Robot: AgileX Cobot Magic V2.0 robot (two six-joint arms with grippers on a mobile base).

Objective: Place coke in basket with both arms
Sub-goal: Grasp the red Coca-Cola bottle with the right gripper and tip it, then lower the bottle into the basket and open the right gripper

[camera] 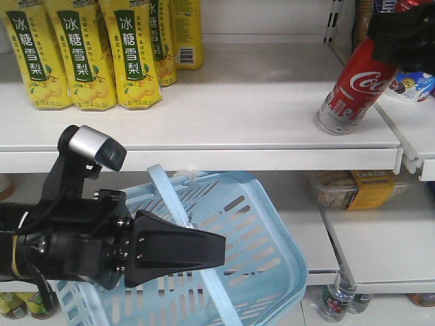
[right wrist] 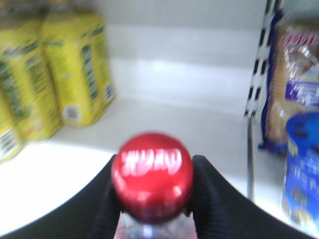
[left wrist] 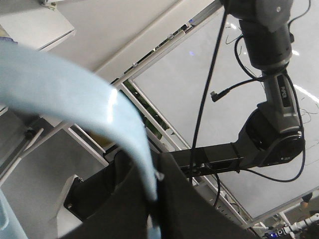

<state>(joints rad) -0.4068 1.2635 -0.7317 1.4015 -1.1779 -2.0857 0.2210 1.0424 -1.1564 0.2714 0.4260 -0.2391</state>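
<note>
Exterior front-facing: right tool [camera: 384,41] clamped on tilted coke [camera: 357,85], basket [camera: 272,272] below-left, handle [camera: 170,197] pinched in left tool [camera: 204,251].

coke [camera: 355,87] on shelf [camera: 238,119], right; pear-drink bottles [camera: 81,54] left; basket [camera: 262,210] below shelf

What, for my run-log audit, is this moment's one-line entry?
left pincer: shut on handle | right pincer: shut on coke | coke: tilted, base at shelf | basket: tilted, below shelf
</note>
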